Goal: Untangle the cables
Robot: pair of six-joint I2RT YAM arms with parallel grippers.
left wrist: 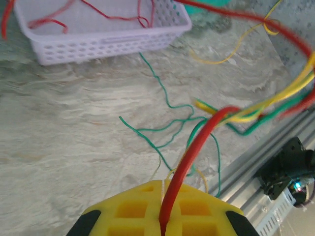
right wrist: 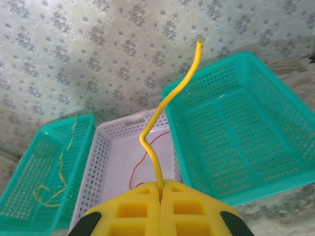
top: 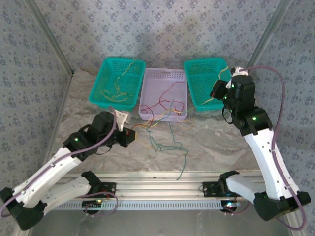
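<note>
Left gripper [left wrist: 162, 209]: clamped fully shut on the red cable [left wrist: 197, 142]. I hold it well above the table [top: 211, 142], probably to draw that strand out of the knot of cables [top: 165, 123] at the lilac basket's [top: 164, 71] front edge.

Right gripper [right wrist: 161, 189]: closed on a yellow cable [right wrist: 167, 103], raised near the right green basket [right wrist: 246, 132] (presumably lifted to free it).

Green strands [top: 172, 142] lie loose on the table.
</note>
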